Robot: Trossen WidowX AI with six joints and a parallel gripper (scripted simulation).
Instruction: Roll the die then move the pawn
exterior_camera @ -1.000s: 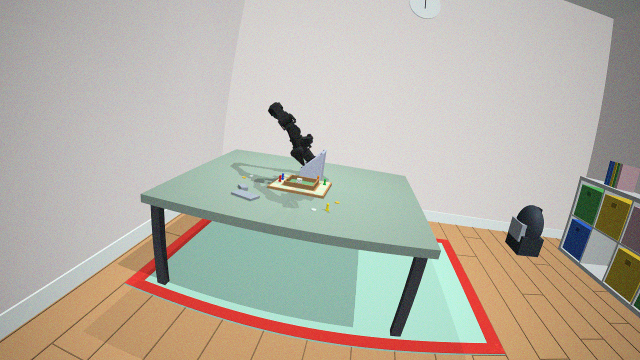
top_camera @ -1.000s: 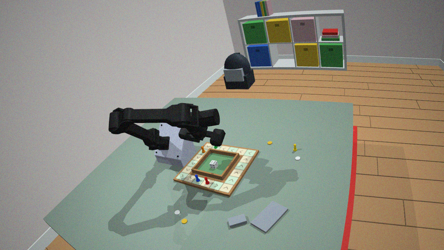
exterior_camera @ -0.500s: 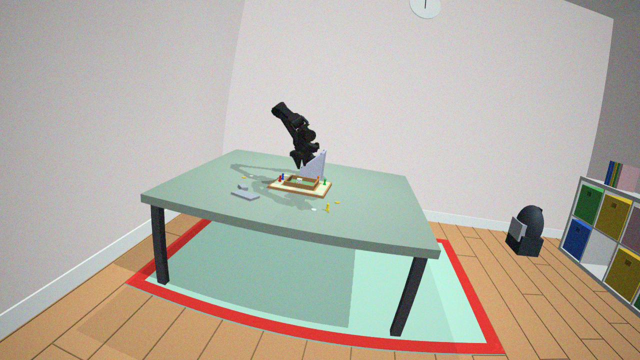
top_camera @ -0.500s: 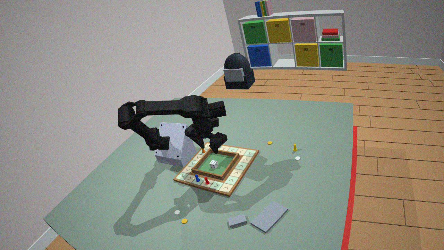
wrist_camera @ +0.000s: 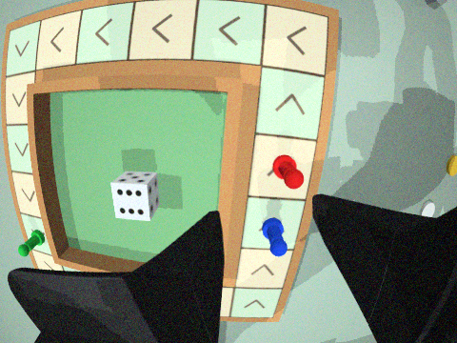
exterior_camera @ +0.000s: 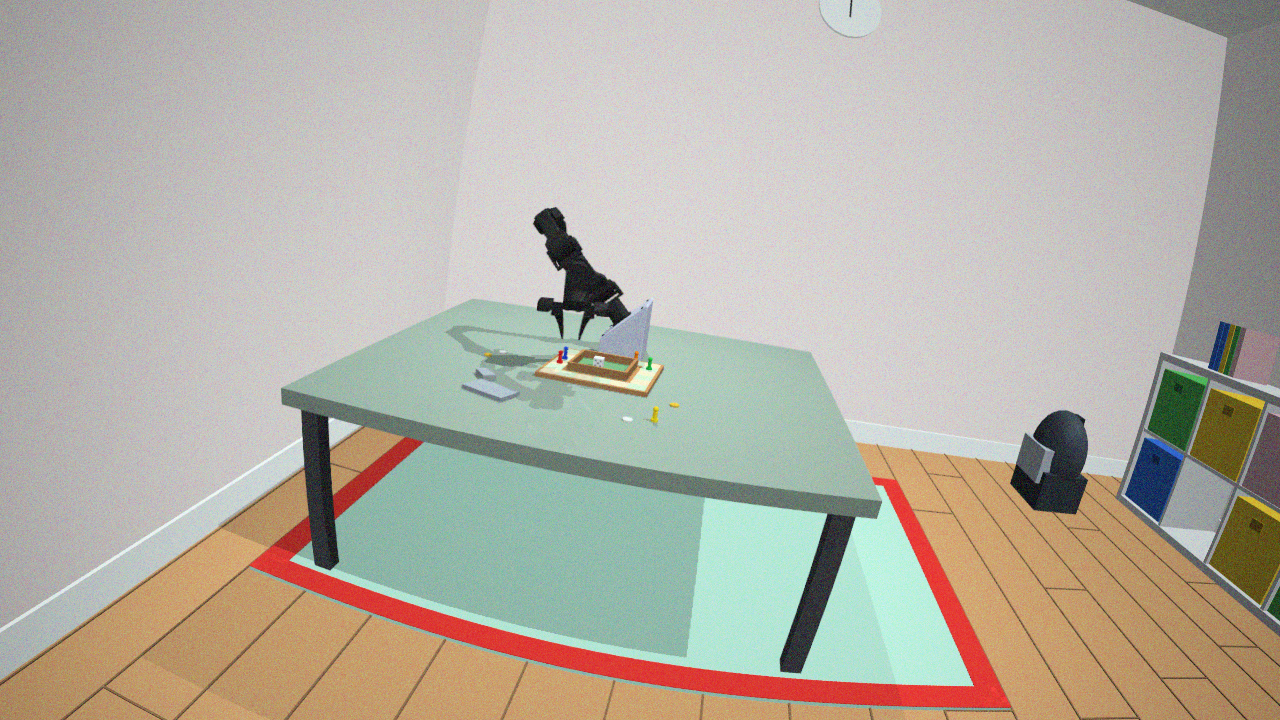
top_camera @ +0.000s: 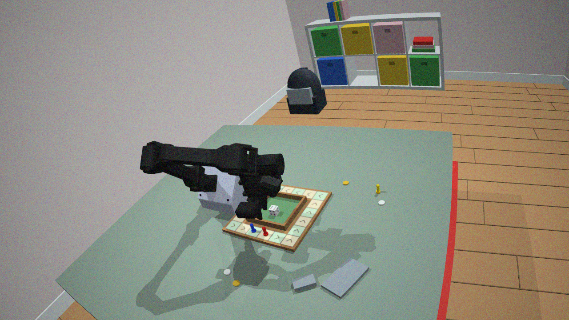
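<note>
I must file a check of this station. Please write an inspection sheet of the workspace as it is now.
Surface: green table carrying the game board.
Job's things: die lying in the tray; red pawn on the track, one square ahead of the blue pawn.
Clutter: yellow pawn, yellow and white discs, two grey slabs.
Grippers: gripper part open, empty, above the blue pawn.
Cables: nothing seen.
Surroundings: shelf with coloured bins, wall clock.

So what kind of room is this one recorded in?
Probably a home playroom or living room: a cube shelf with coloured storage bins stands by the wall, the floor is wood planks, and a board game lies on the green table.
</note>
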